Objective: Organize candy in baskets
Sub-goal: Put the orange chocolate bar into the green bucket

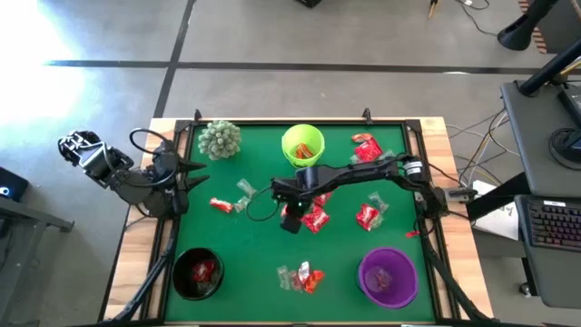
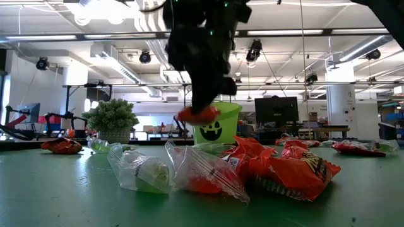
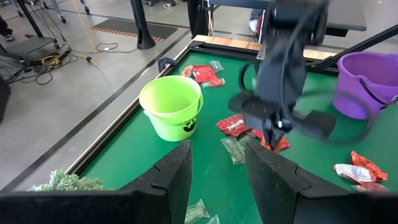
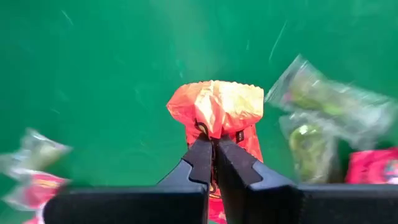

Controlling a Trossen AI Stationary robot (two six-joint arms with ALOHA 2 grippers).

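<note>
An orange candy (image 4: 214,112) is pinched in the closed right tool (image 1: 292,216), lifted off the worktop (image 1: 263,259) near its centre. The lime green basket (image 1: 303,145) is found at 12 o'clock from it. The left tool (image 1: 191,174), parted narrowly, is kept at the worktop's 9 o'clock edge.

We're in an open-plan robotics lab: exposed ceiling ducts (image 2: 126,69), monitors (image 2: 276,110) on desks, other robot rigs (image 2: 19,116) behind.

Two dark arms, looping black cables
</note>
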